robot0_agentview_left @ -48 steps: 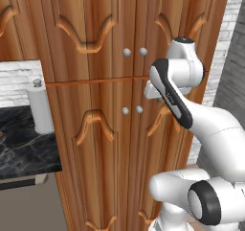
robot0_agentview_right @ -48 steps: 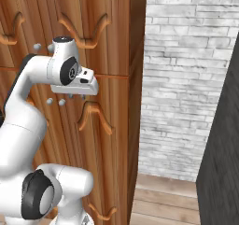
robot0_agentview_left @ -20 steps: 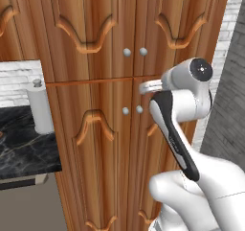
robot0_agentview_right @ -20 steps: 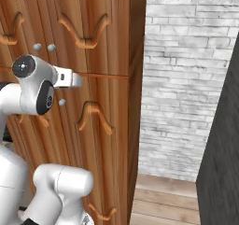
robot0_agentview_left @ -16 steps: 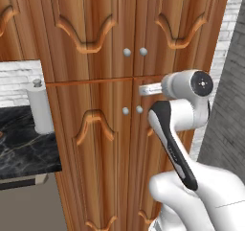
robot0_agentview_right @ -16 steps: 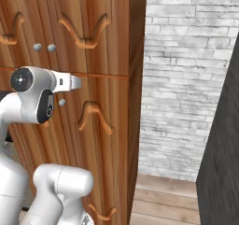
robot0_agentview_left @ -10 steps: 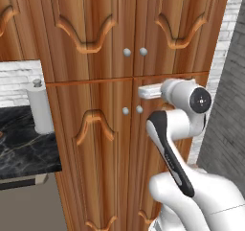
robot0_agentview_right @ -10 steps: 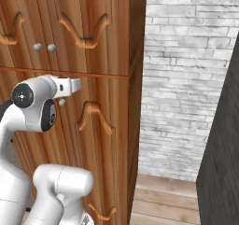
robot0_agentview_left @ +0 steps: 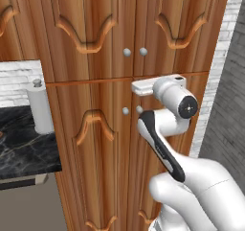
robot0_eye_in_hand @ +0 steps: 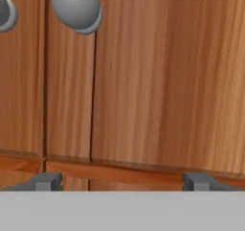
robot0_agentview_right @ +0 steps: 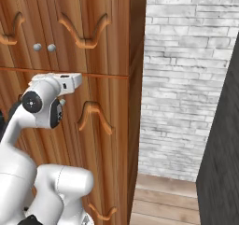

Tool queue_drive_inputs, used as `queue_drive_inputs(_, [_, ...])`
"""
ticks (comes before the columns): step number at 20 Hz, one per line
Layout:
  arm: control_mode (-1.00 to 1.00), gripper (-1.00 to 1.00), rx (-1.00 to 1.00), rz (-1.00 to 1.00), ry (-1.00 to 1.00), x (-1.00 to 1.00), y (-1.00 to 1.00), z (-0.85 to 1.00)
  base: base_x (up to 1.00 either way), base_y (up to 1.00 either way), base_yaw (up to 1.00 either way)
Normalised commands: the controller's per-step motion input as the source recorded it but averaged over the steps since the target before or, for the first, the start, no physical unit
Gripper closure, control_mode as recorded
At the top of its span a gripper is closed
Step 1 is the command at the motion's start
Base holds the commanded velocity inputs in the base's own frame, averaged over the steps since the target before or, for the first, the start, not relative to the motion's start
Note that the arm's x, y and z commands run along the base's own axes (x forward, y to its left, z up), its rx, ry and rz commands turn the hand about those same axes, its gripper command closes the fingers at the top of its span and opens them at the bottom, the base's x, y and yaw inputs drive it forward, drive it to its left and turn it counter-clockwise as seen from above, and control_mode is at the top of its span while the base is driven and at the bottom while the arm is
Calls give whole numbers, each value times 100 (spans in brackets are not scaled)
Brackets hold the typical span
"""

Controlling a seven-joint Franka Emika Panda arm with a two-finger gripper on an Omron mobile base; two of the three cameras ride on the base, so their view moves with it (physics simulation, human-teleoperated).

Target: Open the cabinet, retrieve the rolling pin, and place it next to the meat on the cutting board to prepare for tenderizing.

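Observation:
The cabinet (robot0_agentview_left: pixel 100 28) is tall and reddish-brown, with carved wavy panels, and all its doors are shut. The upper doors carry two round silver knobs (robot0_agentview_left: pixel 127 52); a second pair sits on the lower doors (robot0_agentview_left: pixel 125 110). My gripper (robot0_agentview_left: pixel 135 87) points straight at the door fronts, just below the seam between upper and lower doors, and it also shows from the other side (robot0_agentview_right: pixel 78 79). In the hand view the two dark fingertips (robot0_eye_in_hand: pixel 47 181) stand wide apart and open, with bare wood between them and a knob (robot0_eye_in_hand: pixel 76 7) above. The rolling pin, the meat and the cutting board are out of view.
A white cylinder (robot0_agentview_left: pixel 38 105) stands on a black marble counter (robot0_agentview_left: pixel 24 148) left of the cabinet. A white brick wall (robot0_agentview_right: pixel 186 79) and a dark tall panel (robot0_agentview_right: pixel 224 149) lie to the right, over a wooden floor (robot0_agentview_right: pixel 158 200).
The hand has moved a little left and closer to the doors while the wrist sank lower. The fingers stayed open and the doors stayed shut.

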Motion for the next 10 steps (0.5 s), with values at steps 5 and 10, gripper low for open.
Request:
queue_drive_inputs(5, [-100,-100,0,2,-11,19,21,17,0,0,0])
queue_drive_inputs(10, [-100,-100,0,0,-10,0,0,53,0,0,0])
